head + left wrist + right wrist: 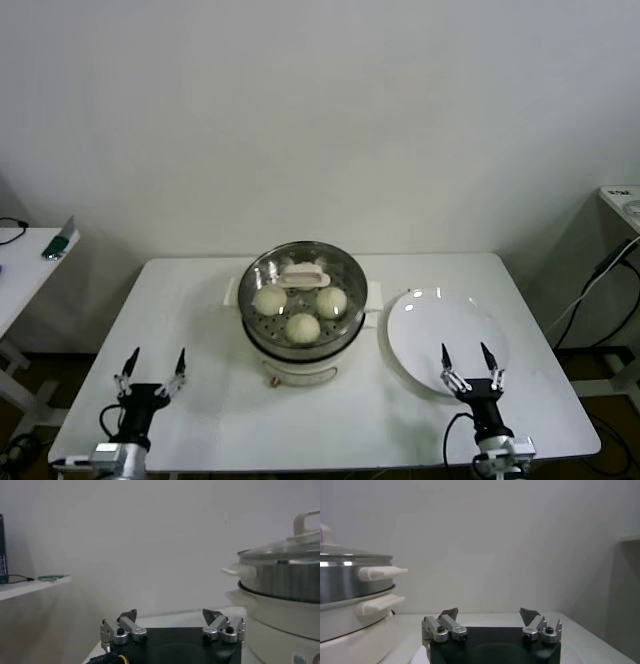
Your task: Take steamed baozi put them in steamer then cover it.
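The white table [200, 300] fills the lower half of the head view, its near edge visible just above the bottom of the frame. At its centre stands the steamer [305, 355], a shiny steel pot on a white base; its far handle side is hard to make out. The cover [345, 268] sits on top, its clear glass almost invisible from above, with only the cream-white bar handle showing near the pot's far rim. In the left wrist view the lid's dome and metal rim show at the right edge, cut off by the frame. Through the glass three steamed baozi [303, 327] show as smooth, pale domes on the perforated tray; a fourth cannot be made out under the handle. A flat white plate [420, 320] lies just right of the steamer, its near edge partly hidden by the right gripper [471, 363], which hovers over it with fingers spread apart, holding nothing. The left gripper [153, 368] sits at lower left, over the table's near left corner, fingers likewise apart, holding nothing. Both arms are cut off at the bottom.
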